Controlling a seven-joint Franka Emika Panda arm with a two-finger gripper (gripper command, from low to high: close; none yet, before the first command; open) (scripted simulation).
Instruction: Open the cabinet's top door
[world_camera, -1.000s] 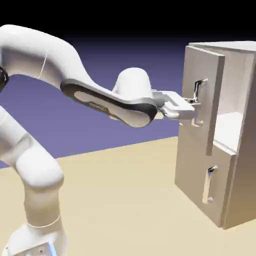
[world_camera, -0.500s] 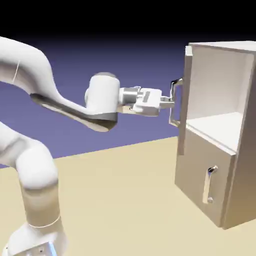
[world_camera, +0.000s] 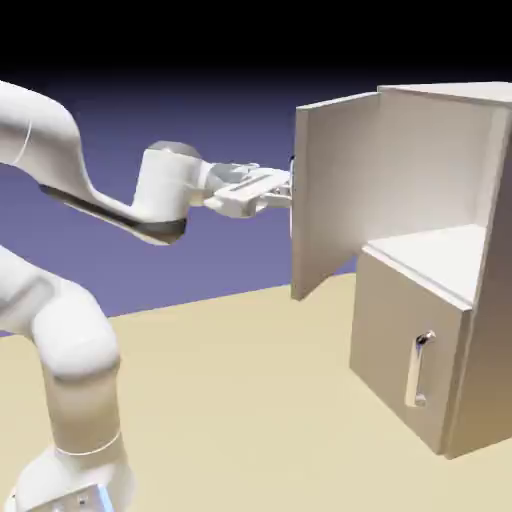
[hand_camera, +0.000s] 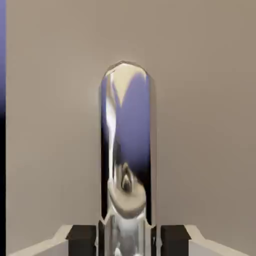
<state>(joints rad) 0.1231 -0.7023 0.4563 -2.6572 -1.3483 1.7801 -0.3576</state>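
Jaws (hand_camera: 128, 241) closed on top door's silver bar handle (hand_camera: 126, 145), one fingertip each side. Top door (world_camera: 335, 190) swung wide open, at the exterior view's left of the cabinet (world_camera: 490, 270) opening, panel standing upright. Lower door (world_camera: 405, 345) shut. White arm (world_camera: 110, 215) reaches in from the left, cabinet on desk (world_camera: 240, 400).

Arm (world_camera: 110, 205): arched high, forearm sloping down toward the wrist
Wrist (world_camera: 168, 185): bent, nearly upright
Gripper (world_camera: 285, 190): reaching rightward, fingers closed in
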